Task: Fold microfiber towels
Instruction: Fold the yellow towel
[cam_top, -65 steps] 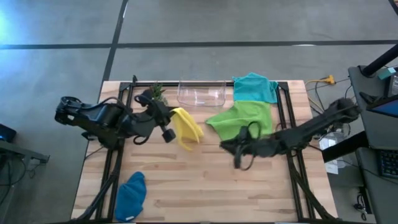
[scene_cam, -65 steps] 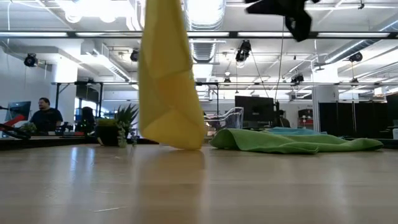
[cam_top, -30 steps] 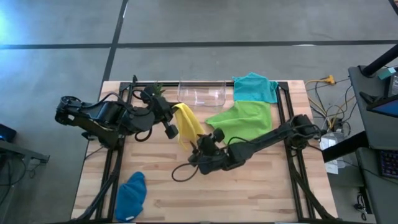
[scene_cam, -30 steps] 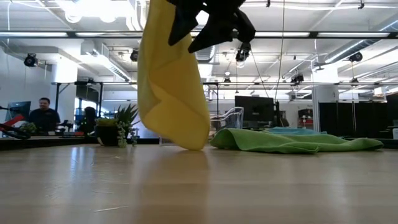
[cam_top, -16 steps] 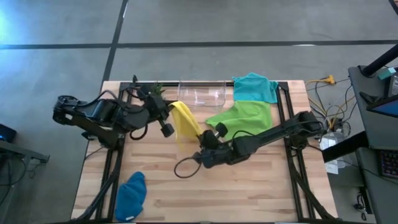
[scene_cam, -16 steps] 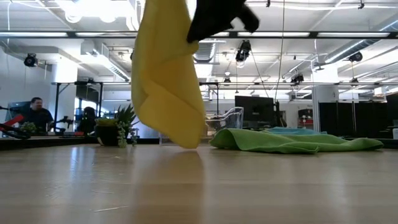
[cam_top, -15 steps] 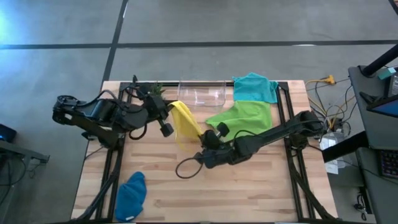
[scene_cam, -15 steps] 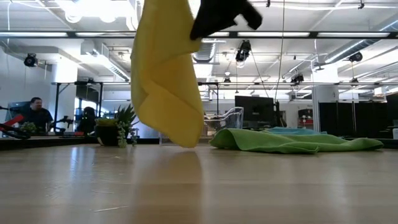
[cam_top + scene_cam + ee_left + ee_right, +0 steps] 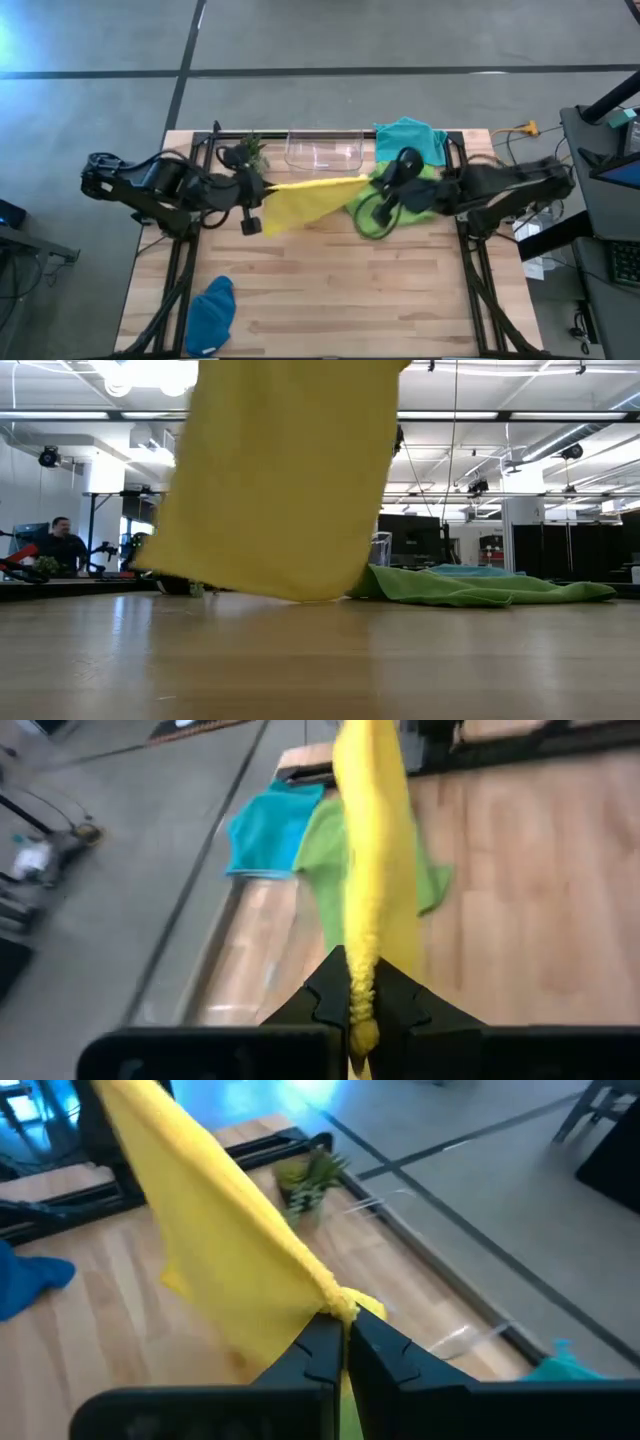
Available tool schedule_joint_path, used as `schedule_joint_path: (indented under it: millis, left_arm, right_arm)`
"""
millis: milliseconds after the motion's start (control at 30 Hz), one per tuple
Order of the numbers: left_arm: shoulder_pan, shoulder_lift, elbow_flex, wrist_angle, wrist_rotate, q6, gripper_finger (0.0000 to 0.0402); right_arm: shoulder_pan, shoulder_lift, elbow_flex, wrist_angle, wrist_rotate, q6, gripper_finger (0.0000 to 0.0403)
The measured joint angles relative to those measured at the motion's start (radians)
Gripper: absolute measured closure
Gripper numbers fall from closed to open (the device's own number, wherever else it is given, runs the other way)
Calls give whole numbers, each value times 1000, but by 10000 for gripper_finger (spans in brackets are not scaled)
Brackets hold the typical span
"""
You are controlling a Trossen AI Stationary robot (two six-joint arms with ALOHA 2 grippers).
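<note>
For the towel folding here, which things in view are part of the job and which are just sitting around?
Part of the job:
- yellow towel, stretched in the air between the left hand and right hand, both shut on it
- lime green towel
- teal towel
- dark blue towel

Just lying about:
- clear plastic bin
- small potted plant

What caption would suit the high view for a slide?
Both grippers, left and right, hold the yellow towel stretched between them above the table.
</note>
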Motion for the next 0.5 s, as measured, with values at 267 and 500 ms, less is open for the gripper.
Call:
schedule_joint_path:
  millis: [267, 500]
  left_arm:
    - [76, 22, -5, -1, -178, 133, 402]
    - [94, 22, -5, -9, -261, 131, 402]
  right_arm:
    - [-83, -51, 0, -46, 21, -93, 394]
    - [-45, -5, 0, -2, 186, -187, 395]
